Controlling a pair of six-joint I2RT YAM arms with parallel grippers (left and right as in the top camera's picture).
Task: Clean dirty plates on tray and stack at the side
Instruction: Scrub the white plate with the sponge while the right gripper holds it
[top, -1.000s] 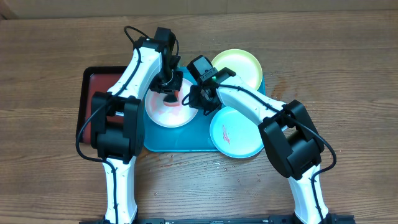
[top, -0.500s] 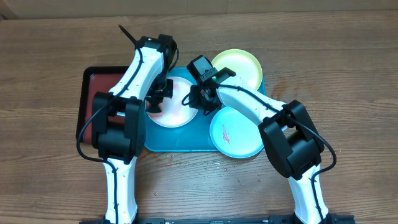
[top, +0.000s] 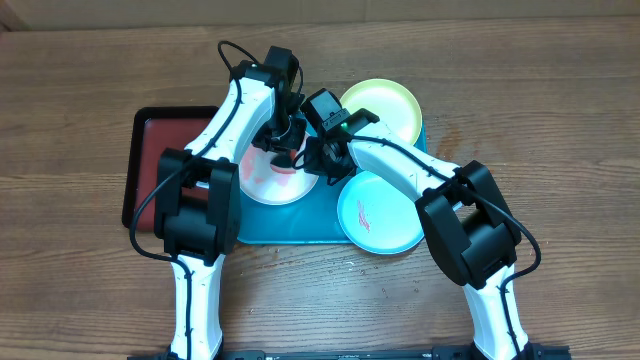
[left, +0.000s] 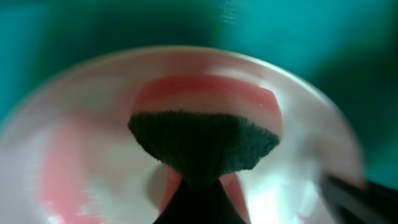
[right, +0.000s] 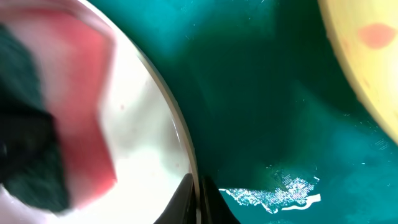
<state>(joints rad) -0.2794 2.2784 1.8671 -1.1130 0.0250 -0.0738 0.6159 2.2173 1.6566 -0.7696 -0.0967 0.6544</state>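
Change: left tool (top: 284, 140) has swept from the left edge of the white plate (top: 262, 182), where it was half a second ago, back across to the plate's upper right, close to the right tool (right: 199, 191).
Left tool: closed on a dark green sponge (left: 202, 140), which is pressed onto the plate's face.
Right tool: narrow, pinching the white plate's right rim; it has not shifted over the last second.
White plate: on the left half of the tray (top: 300, 228), in the same spot as before. The red is smeared into broad pink bands, thickest just behind the sponge.
Meaning: the back-and-forth looks like scrubbing in full swing, with one arm steadying and the other wiping. The smear has spread but has not been lifted, so this plate likely needs more passes.
Other plates: yellow plate (top: 385, 105) lies at the tray's far right corner with a red spot; aqua plate (top: 380, 215) lies at the near right with red marks. Both are untouched.
Stack: none yet. The red tray (top: 143, 150) on the table (top: 80, 300), left of the tray, holds no plate.
Progress: early, first of three plates.
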